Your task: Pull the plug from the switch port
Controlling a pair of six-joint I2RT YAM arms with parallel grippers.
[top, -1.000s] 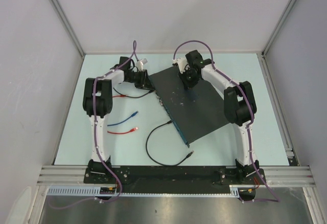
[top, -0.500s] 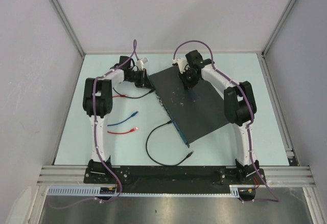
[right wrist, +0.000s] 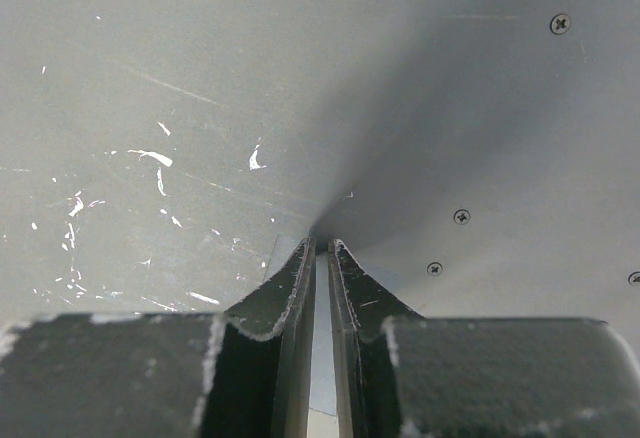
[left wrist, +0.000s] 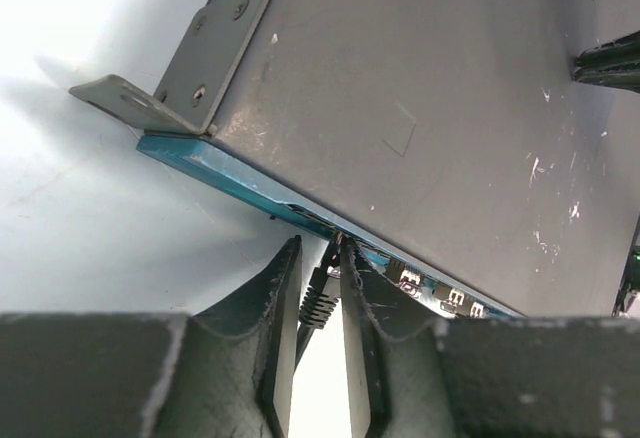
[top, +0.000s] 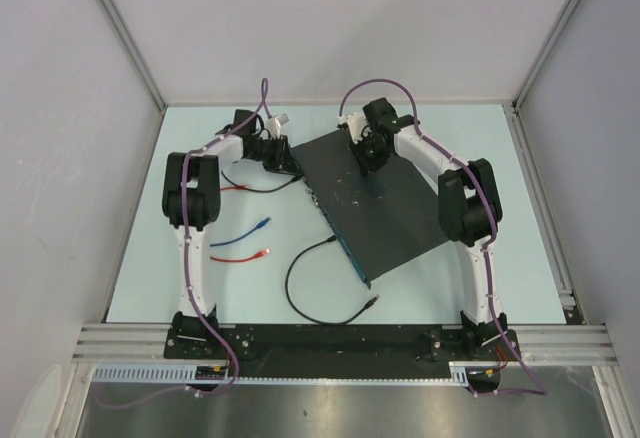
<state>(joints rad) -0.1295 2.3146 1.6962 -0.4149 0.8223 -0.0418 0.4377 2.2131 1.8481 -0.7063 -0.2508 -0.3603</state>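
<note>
The switch (top: pixel 385 203) is a flat black box lying at an angle mid-table, its bluish socket edge (left wrist: pixel 250 186) facing left. A black plug with a ribbed boot (left wrist: pixel 320 296) sits in a port near the far end of that edge. My left gripper (top: pixel 285 158) is at that corner; in the left wrist view (left wrist: pixel 320 258) its fingers are closed on the plug's boot, tips close to the blue edge. My right gripper (top: pixel 372 166) is shut, with its tips (right wrist: pixel 321 246) pressed down on the switch's scuffed top (right wrist: pixel 180 108).
A metal mounting bracket (left wrist: pixel 190 58) sticks out at the switch's corner. A looping black cable (top: pixel 300 283), a blue cable (top: pixel 248 228) and red cables (top: pixel 245 254) lie on the pale table left of the switch. Grey walls enclose three sides.
</note>
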